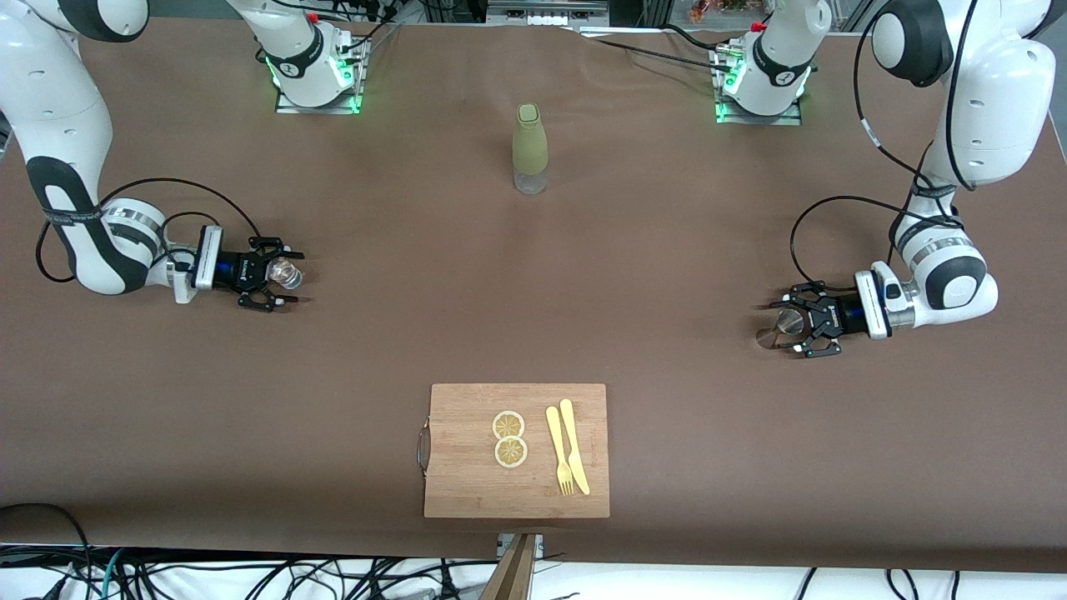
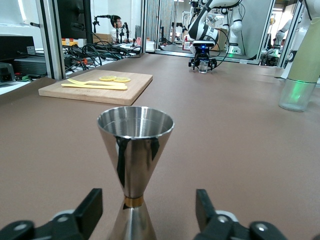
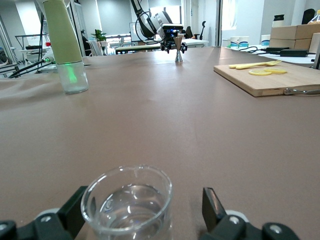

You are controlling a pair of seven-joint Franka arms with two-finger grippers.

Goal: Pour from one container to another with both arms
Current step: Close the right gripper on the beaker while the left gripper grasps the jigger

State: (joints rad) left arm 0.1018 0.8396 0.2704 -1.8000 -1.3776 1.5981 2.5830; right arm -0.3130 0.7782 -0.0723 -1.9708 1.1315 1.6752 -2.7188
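Left wrist view, jigger (image 2: 135, 165) base cut off, left gripper (image 2: 147, 212) fingers open around it; right wrist view, right gripper (image 3: 145, 210) fingers open around glass (image 3: 127, 207).

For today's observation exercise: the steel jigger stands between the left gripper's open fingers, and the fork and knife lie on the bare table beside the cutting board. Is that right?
Not quite. The fork and knife lie on the cutting board, next to the lemon slices, as the front view shows. The jigger does stand between the left gripper's open fingers.

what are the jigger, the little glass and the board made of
Jigger: polished steel by the look, mirror-bright, reflecting the dark fingers beside it. Little glass: clear glass, or possibly plastic, since the table shows through it. Board: pale wood, likely bamboo, with visible grain and a metal handle.
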